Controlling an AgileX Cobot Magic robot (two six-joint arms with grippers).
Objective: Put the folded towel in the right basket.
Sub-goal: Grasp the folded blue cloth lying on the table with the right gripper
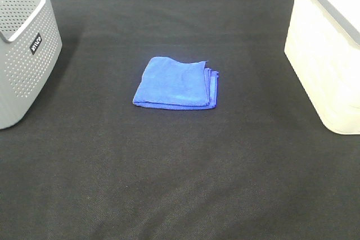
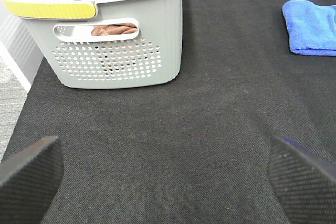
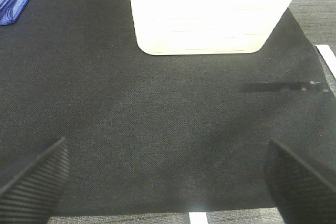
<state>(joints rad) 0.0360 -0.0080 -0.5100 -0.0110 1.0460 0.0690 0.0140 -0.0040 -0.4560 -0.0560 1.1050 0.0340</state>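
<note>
Hovering over the black mat [image 1: 180, 189] with both arms. My left gripper [image 2: 167, 178] has its jaws spread wide with nothing between them. My right gripper [image 3: 167, 178] is the same, wide apart and empty. Folded towel [image 1: 176, 83], blue, lies flat mid-mat between the two baskets, well apart from both. White right basket [image 1: 329, 66] sits at the right edge. Grey perforated basket [image 1: 25, 54] at left has brown fabric [image 2: 113, 29] showing through its handle slot.
</note>
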